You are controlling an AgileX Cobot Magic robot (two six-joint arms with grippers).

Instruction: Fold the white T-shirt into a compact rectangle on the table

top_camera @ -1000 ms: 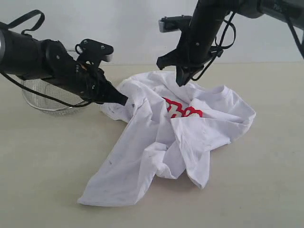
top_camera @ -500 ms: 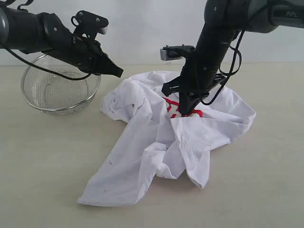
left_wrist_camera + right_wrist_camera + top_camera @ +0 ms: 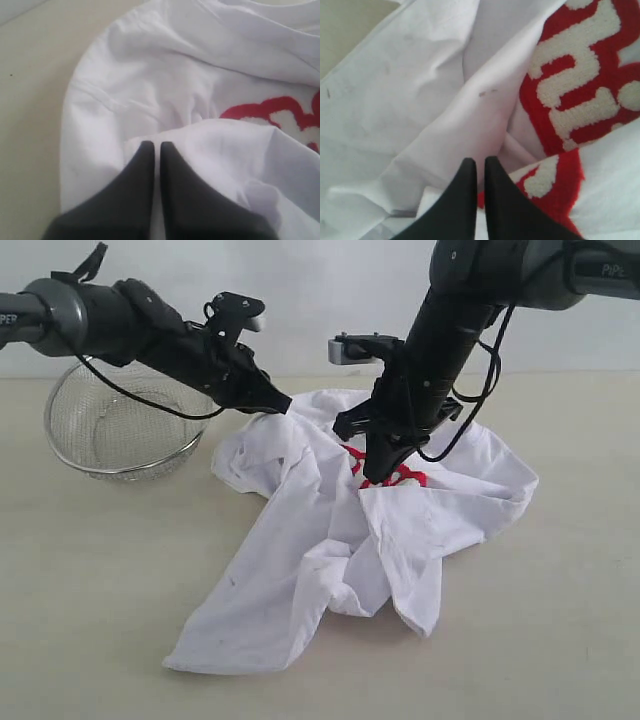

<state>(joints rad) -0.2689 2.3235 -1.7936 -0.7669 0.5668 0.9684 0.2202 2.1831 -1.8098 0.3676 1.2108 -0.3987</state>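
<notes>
We see both grippers clenched, jaws nearly touching. Our left gripper sits at the rumpled edge of the white T-shirt. Our right gripper points down into the cloth, its tip just beside the red lettering. Whether either pinches fabric, we cannot tell.

The shirt lies crumpled on the table beneath both grippers — twisted, one long flap trailing away from them, faint grey smudges showing.

We judge it needs spreading flat first: take a single layer at an edge and draw the sides apart gently — no bunching.
</notes>
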